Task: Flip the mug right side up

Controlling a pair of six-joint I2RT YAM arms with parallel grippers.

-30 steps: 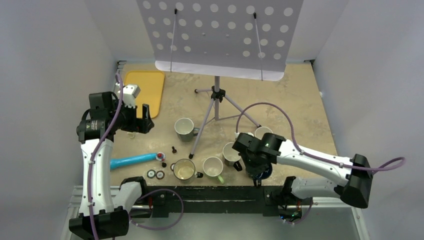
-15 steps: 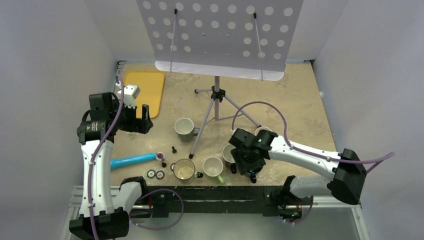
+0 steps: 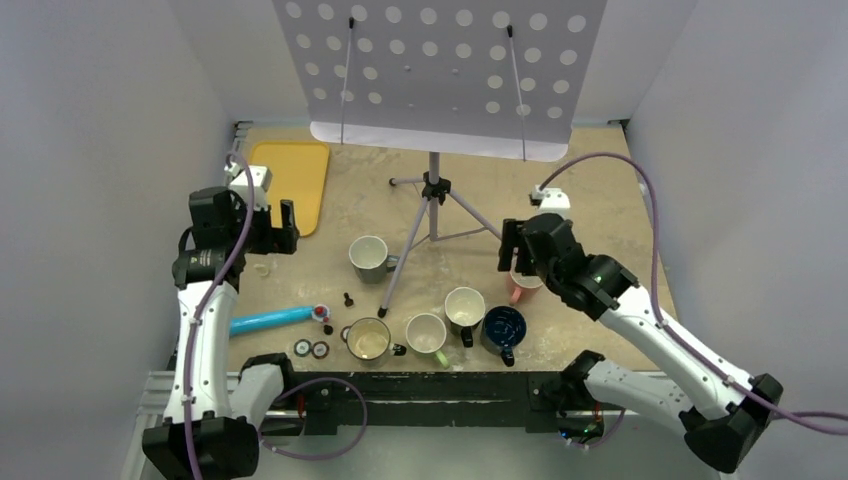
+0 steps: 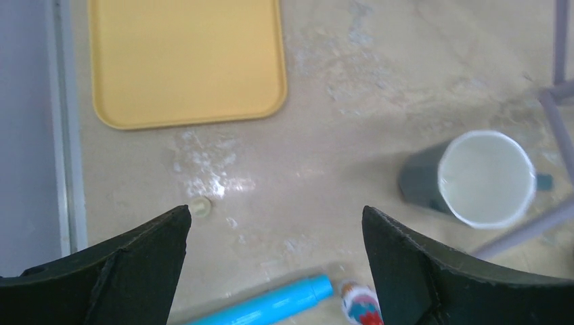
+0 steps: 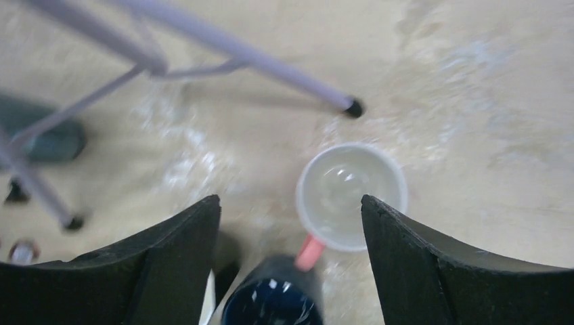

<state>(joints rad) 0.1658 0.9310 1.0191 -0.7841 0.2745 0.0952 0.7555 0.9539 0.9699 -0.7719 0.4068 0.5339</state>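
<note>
Right arm (image 3: pixel 640 320) has swung up and back toward the far side of the table since a second ago, leaving the navy mug (image 3: pixel 503 327) standing mouth-up at the right end of the near row; left gripper (image 4: pixel 274 267) hangs spread wide with nothing in it, over the table (image 4: pixel 379 81) just near of the yellow tray (image 4: pixel 186 61); right gripper (image 5: pixel 290 271) is spread apart too, holding nothing, hovering above the pink-handled mug (image 5: pixel 352 195); looks done to me tbh; if it needs another grab, it's stiff glazed ceramic, fairly hefty, slick and chippable, so I'd pinch 1 wall at the rim or take the handle.
</note>
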